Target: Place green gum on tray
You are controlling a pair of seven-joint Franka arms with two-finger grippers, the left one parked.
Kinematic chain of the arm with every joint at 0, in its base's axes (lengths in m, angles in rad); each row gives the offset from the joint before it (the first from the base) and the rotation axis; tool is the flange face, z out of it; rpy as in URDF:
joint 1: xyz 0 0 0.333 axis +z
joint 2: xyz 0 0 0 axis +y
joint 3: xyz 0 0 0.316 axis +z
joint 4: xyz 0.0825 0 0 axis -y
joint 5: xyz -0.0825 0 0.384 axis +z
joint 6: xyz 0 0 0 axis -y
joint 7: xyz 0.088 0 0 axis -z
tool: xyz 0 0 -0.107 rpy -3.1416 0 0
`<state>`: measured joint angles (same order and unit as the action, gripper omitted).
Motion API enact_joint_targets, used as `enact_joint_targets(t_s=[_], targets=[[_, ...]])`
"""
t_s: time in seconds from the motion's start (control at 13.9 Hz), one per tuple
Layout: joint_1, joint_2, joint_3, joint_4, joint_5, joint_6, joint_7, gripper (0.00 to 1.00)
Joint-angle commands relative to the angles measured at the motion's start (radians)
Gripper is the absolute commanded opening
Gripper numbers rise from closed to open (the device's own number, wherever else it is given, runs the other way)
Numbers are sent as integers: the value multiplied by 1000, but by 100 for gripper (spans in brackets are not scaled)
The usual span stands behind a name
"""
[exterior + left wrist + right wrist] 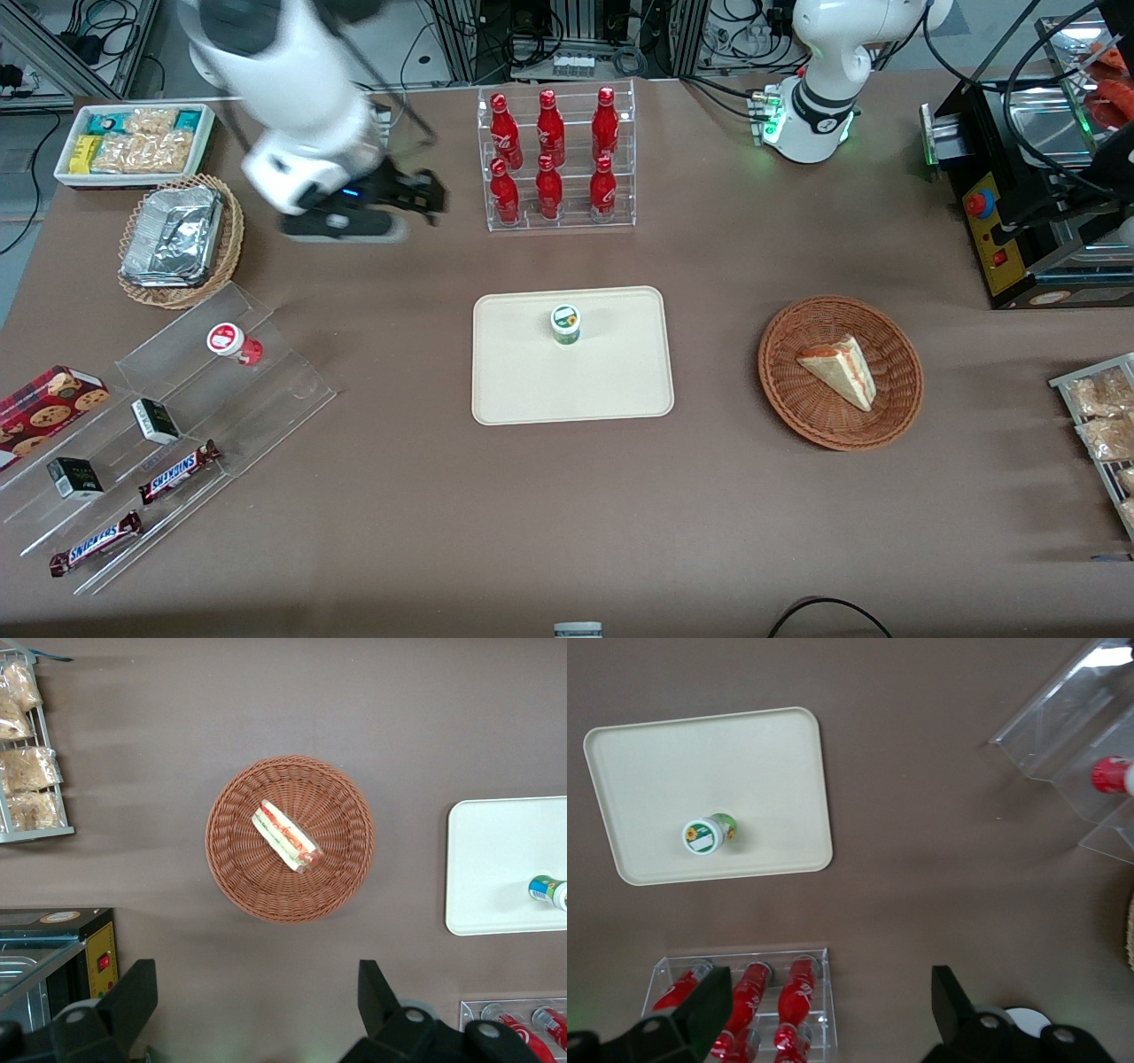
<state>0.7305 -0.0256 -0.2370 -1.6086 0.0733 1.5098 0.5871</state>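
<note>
The green gum (565, 323) stands upright on the cream tray (611, 390), a little farther from the front camera than the tray's middle. The right wrist view shows the same green gum (706, 835) on the tray (762, 771), and the left wrist view catches the green gum (549, 891) at the picture's edge. My gripper (416, 197) hangs high above the table, between the foil basket and the bottle rack, well away from the tray. It is open and holds nothing; its fingers (709, 1005) stand wide apart.
A clear rack of red bottles (554, 159) stands beside my gripper. A wicker basket with foil (177, 239) and a white snack bin (133, 142) lie toward the working arm's end. A clear stepped shelf (177, 416) holds a red gum bottle (232, 343) and candy bars. A basket with a sandwich (840, 370) sits toward the parked arm's end.
</note>
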Motion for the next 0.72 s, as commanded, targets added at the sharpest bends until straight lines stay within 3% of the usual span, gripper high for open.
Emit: enact_joint_targets(t_s=[0.0, 0.29, 0.65], targets=[[-92, -72, 37, -27, -10, -45, -15, 100], [-271, -115, 90, -2, -38, -123, -169, 100], [-403, -128, 123, 27, -53, -174, -266, 100]])
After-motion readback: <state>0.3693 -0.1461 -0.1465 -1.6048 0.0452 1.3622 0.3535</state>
